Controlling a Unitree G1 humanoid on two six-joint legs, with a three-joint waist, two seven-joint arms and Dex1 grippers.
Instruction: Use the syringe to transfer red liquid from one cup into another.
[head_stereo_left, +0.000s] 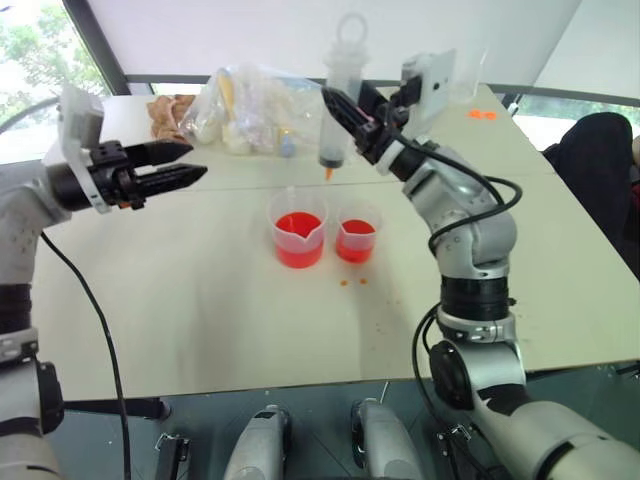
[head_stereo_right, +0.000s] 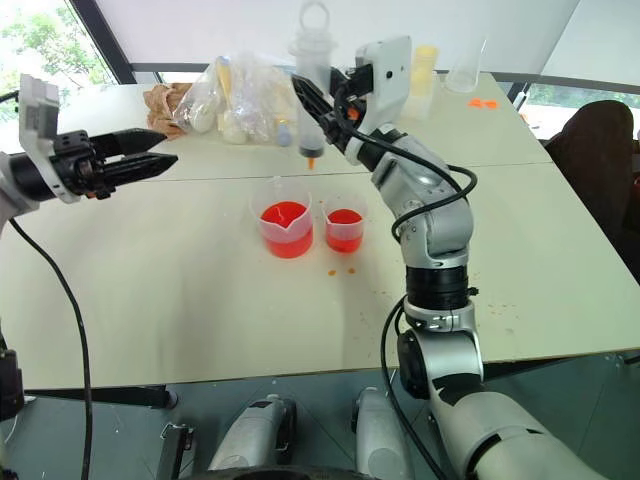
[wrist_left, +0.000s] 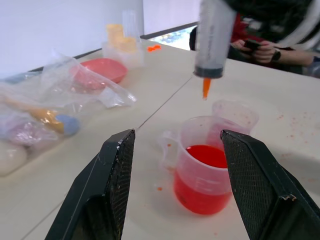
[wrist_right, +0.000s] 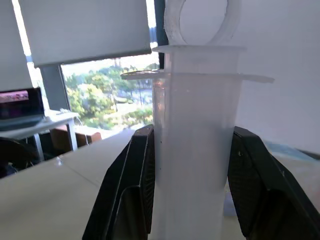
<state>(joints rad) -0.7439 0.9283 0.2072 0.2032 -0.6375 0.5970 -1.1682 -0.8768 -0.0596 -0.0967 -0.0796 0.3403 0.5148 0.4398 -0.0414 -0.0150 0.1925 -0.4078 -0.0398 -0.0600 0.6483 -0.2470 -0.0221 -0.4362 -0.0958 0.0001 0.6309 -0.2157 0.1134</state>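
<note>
Right gripper (head_stereo_left: 345, 125) held above the far middle of the white counter (head_stereo_left: 200, 300), fingers clamped on the syringe (head_stereo_left: 338, 100). Syringe upright, fat translucent barrel, ring-shaped plunger top, short orange tip pointing down, hanging over the two cups and apart from them. Right wrist view gives the barrel close up between both black ribbed fingers (wrist_right: 135, 190), plunger ring and flange on top, a window and a laptop behind.

Left gripper (head_stereo_left: 185, 165) at the left, above the counter, fingers parted with nothing between them. Left wrist view looks between those fingers at the cups, and adds a pink oval dish (wrist_left: 102, 69) partly under crinkled clear plastic bags (wrist_left: 45, 107), a stack of yellow-lidded tubs far back, and a person's hands with a phone at the far right.

Spouted measuring cup (head_stereo_left: 298, 232): clear plastic, wider, with a handle, roughly half full of red liquid (head_stereo_left: 297, 227). Just to its right, nearly touching, the narrower plain-rim cup (head_stereo_left: 356, 236), clear, red liquid in its lower part. A few orange drops on the counter just near of the small cup.
</note>
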